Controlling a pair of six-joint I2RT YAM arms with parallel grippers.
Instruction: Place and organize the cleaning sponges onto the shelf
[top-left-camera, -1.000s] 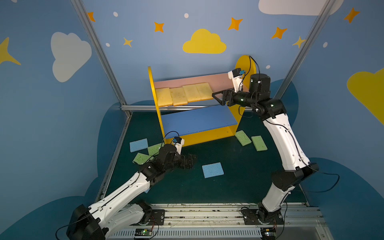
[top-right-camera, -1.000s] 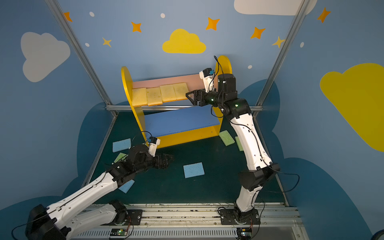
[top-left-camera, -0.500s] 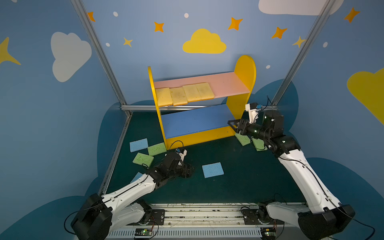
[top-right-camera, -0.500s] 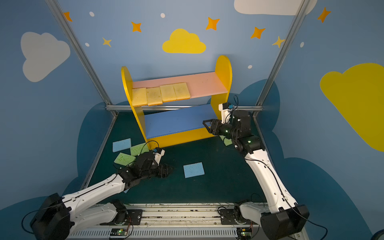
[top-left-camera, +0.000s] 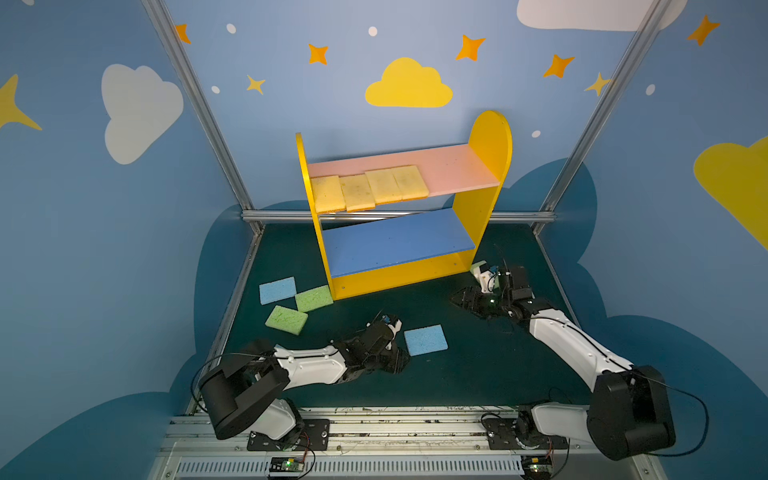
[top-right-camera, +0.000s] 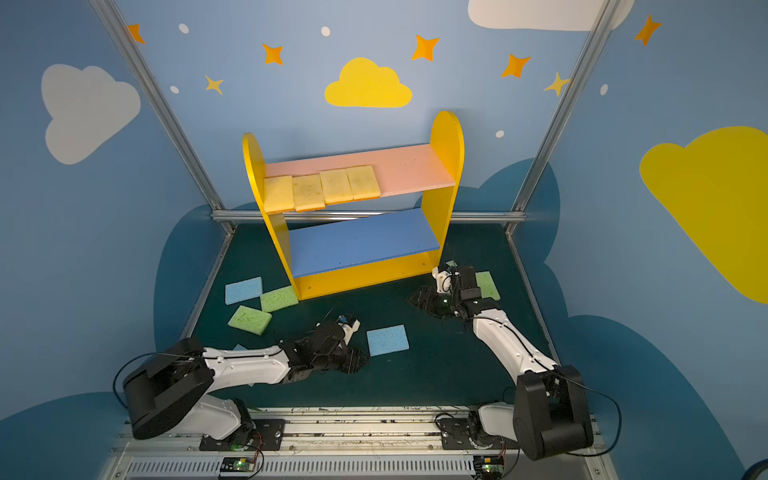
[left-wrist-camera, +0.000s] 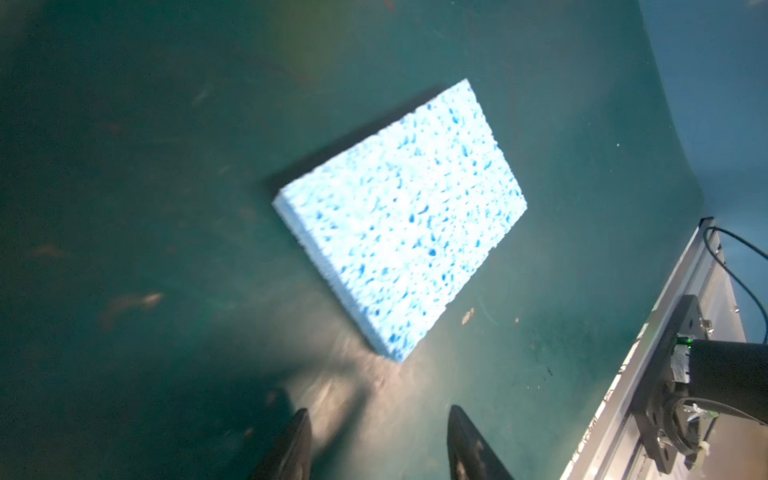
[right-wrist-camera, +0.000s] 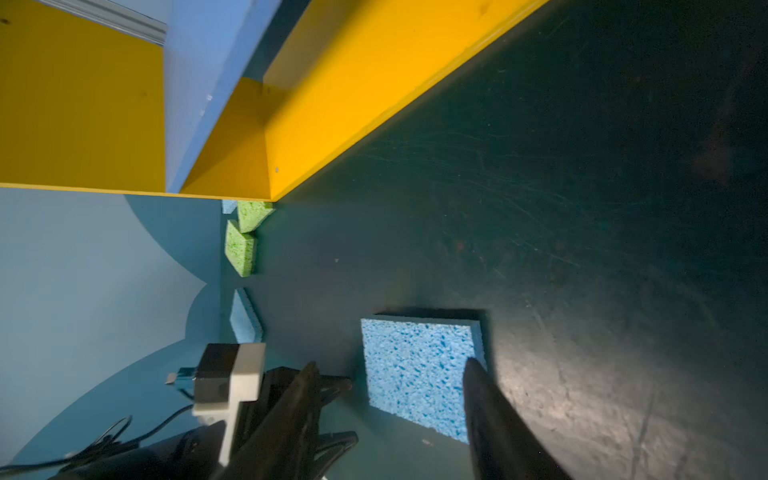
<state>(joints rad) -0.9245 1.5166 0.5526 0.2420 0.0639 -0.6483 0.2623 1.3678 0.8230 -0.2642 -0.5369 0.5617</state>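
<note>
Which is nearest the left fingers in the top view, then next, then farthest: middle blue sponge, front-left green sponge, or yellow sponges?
1. Middle blue sponge, just right of the left fingers.
2. Front-left green sponge, left on the mat.
3. Yellow sponges, up on the pink board.

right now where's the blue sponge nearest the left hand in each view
top view: sponge front-centre on the mat, right of the left hand
top view: sponge in the same spot
left wrist: sponge mid-picture, ahead of the fingers
right wrist: sponge lower middle, on the mat beyond that arm's fingers
landmark: the left hand beside it
</note>
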